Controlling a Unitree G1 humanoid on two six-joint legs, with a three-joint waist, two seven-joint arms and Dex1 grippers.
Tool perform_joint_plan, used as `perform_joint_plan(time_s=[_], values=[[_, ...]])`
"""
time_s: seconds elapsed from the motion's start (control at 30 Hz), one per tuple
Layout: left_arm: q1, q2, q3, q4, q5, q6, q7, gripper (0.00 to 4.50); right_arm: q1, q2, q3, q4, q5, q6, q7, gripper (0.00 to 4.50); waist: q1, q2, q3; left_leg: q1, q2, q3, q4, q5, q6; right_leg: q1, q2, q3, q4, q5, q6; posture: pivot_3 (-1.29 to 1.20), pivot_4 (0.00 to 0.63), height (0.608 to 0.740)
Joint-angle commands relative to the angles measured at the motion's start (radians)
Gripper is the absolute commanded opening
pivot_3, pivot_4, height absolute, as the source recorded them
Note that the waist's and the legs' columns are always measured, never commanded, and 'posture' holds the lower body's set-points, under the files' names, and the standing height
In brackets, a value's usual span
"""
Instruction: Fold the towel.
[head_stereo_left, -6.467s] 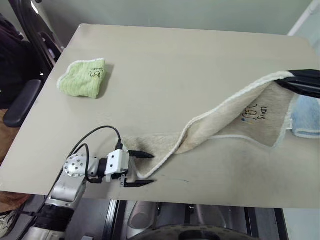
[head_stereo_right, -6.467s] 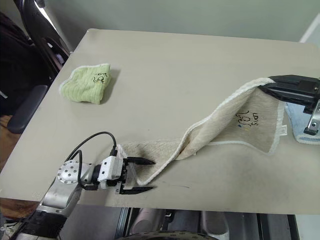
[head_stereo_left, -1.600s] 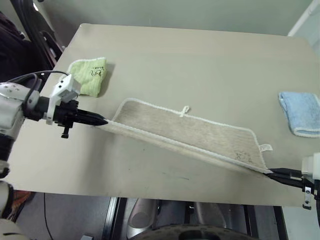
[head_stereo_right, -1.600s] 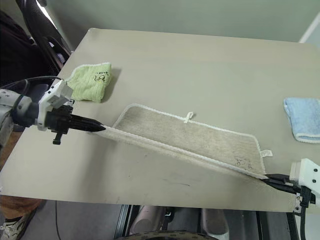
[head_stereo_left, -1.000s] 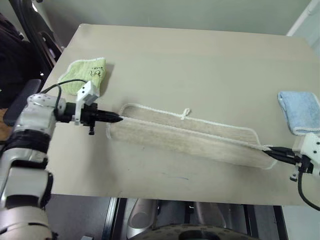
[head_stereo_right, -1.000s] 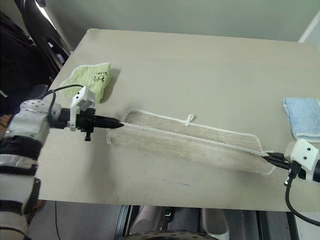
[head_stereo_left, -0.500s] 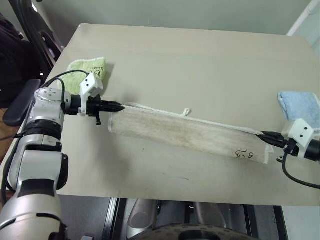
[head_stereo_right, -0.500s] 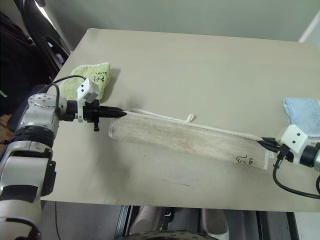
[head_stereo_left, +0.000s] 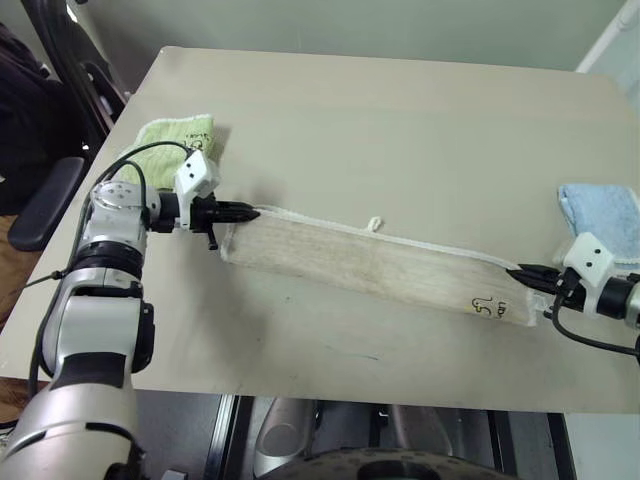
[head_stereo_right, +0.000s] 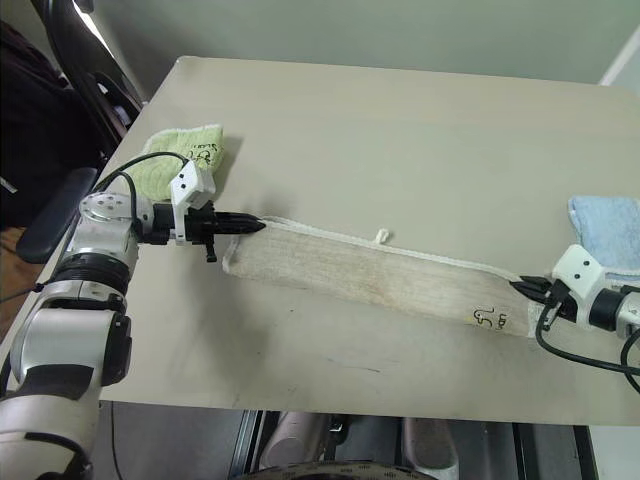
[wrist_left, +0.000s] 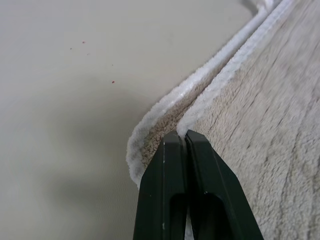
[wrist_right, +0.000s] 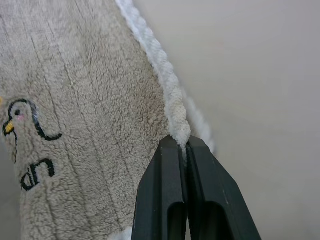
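Towel (head_stereo_left: 380, 268) lies folded lengthwise on table (head_stereo_left: 400, 130); left tool (head_stereo_left: 250, 212) and right tool (head_stereo_left: 516, 270) each clenched on an end corner.

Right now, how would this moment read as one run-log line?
towel: folded lengthwise, flat on table | left pincer: shut on towel's corner | right pincer: shut on opposite corner | next: probably release
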Motion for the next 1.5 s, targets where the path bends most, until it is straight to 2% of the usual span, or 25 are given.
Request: perform_joint_plan(time_s=[0.03,0.13,0.17,0.2,0.33,0.37,0.4,0.57,0.6,0.73,0.9,1.0,1.03,1.13,1.3,1.4,1.5], values=[[-0.019,-0.012,0.032,0.016,0.013,-0.056,0.045,0.04,-0.015,-0.003,-0.026,-0.04,0.055,0.056,0.01,0.0,0.0,0.0,0.0,0.0,0.0,0.0,0.0,0.0,0.0,0.0,0.0,0.0,0.0,0.0,0.0,0.0,0.15,0.733],[-0.017,-0.017,0.034,0.026,0.023,-0.055,0.044,0.04,-0.007,0.003,-0.039,-0.072,0.104,0.116,0.019,0.0,0.001,0.0,0.0,0.0,0.0,0.0,0.0,0.0,0.0,0.0,0.0,0.0,0.0,0.0,0.0,0.0,0.15,0.733],[-0.013,-0.018,0.035,0.03,0.027,-0.074,0.053,0.51,-0.001,-0.001,-0.04,-0.084,0.122,0.139,0.028,0.47,0.001,0.0,0.0,0.0,0.0,0.0,0.0,0.0,0.0,0.0,0.0,0.0,0.0,0.0,0.0,0.0,0.15,0.733],[-0.011,-0.02,0.037,0.033,0.031,-0.089,0.06,0.7,0.003,-0.005,-0.04,-0.093,0.132,0.155,0.034,0.65,0.001,0.0,0.0,0.0,0.0,0.0,0.0,0.0,0.0,0.0,0.0,0.0,0.0,0.0,0.0,0.0,0.15,0.733],[-0.015,-0.032,0.06,0.046,0.031,-0.119,0.096,2.07,0.002,0.01,-0.046,-0.115,0.147,0.166,0.017,1.98,0.001,0.0,0.0,0.0,0.0,0.0,0.0,0.0,0.0,0.0,0.0,0.0,0.0,-0.001,0.0,0.0,0.15,0.733],[-0.015,-0.034,0.063,0.046,0.031,-0.124,0.094,2.54,0.003,0.011,-0.048,-0.119,0.149,0.168,0.014,2.42,0.001,0.0,0.0,0.0,0.0,0.0,0.0,0.0,0.0,0.0,0.0,0.0,0.0,-0.001,0.0,0.0,0.15,0.733],[-0.015,-0.035,0.066,0.047,0.032,-0.127,0.092,2.74,0.004,0.011,-0.05,-0.122,0.15,0.17,0.013,2.62,0.001,0.0,0.0,0.0,0.0,0.0,0.0,0.0,0.0,0.0,0.0,0.0,0.0,-0.001,0.0,0.0,0.15,0.733],[-0.022,-0.028,0.087,0.055,0.03,-0.154,0.138,4.44,0.039,0.013,-0.113,-0.158,0.197,0.213,0.008,4.28,0.002,0.0,0.0,0.0,0.0,0.0,0.0,0.0,0.0,0.0,0.0,0.0,0.0,-0.001,-0.001,0.0,0.15,0.733],[-0.029,-0.032,0.109,0.057,0.013,-0.151,0.162,4.5,0.041,0.023,-0.15,-0.165,0.223,0.239,-0.012,4.46,0.002,0.0,0.0,0.0,0.0,0.0,0.0,0.0,0.0,0.0,0.0,0.0,0.0,-0.001,-0.001,0.0,0.15,0.733],[-0.058,-0.039,0.178,0.045,-0.041,-0.106,0.16,4.5,0.041,0.061,-0.291,-0.204,0.346,0.367,-0.085,4.46,0.004,0.0,0.0,-0.001,-0.001,0.001,0.0,0.0,0.0,0.0,0.0,0.0,0.0,-0.002,-0.003,0.0,0.15,0.733],[-0.063,-0.061,0.208,0.003,-0.066,-0.107,0.148,4.5,0.063,0.101,-0.475,-0.29,0.568,0.645,-0.234,4.46,0.007,0.0,0.0,-0.001,-0.001,0.001,0.0,0.0,0.0,0.0,0.0,0.0,0.0,-0.005,-0.004,0.0,0.15,0.733],[-0.033,-0.121,0.217,-0.103,-0.119,-0.066,0.082,4.5,0.051,0.198,-0.551,-0.34,0.971,0.817,-0.475,4.46,0.008,0.0,0.0,-0.001,-0.002,0.001,0.0,0.0,0.001,0.0,0.0,0.001,0.0,-0.005,-0.003,0.0,0.15,0.733],[-0.02,-0.139,0.217,-0.143,-0.137,-0.044,0.066,4.5,0.062,0.222,-0.556,-0.35,1.08,0.842,-0.546,4.46,0.009,0.0,0.0,-0.001,-0.003,0.001,0.0,0.001,0.002,0.0,0.0,0.002,0.0,-0.005,-0.001,0.0,0.15,0.733],[0.036,-0.189,0.188,-0.28,-0.161,0.029,0.04,4.5,0.13,0.303,-0.483,-0.401,1.266,0.833,-0.733,4.46,0.009,-0.001,0.0,-0.001,-0.004,0.001,0.0,0.001,0.003,0.0,0.0,0.003,0.0,-0.008,0.017,0.0,0.15,0.733],[0.158,-0.224,0.104,-0.424,-0.119,0.025,0.032,4.5,0.213,0.359,-0.353,-0.43,1.503,0.751,-0.987,4.46,0.006,0.0,0.0,0.0,-0.004,0.002,0.0,-0.001,0.004,0.0,-0.001,0.003,0.0,-0.008,0.022,0.0,0.15,0.733],[0.2,-0.244,0.084,-0.482,-0.125,0.043,0.048,4.5,0.264,0.354,-0.324,-0.446,1.611,0.693,-1.061,4.46,0.007,-0.001,0.0,-0.001,-0.004,0.002,0.001,-0.001,0.005,0.001,-0.002,0.004,0.0,-0.007,0.023,0.0,0.15,0.733],[0.224,-0.252,0.058,-0.5,-0.111,0.039,0.059,4.5,0.322,0.347,-0.317,-0.454,1.652,0.655,-1.092,4.46,0.013,-0.001,0.0,-0.001,-0.004,0.002,0.001,-0.002,0.006,0.001,-0.002,0.004,0.0,-0.007,0.023,0.0,0.15,0.733]])
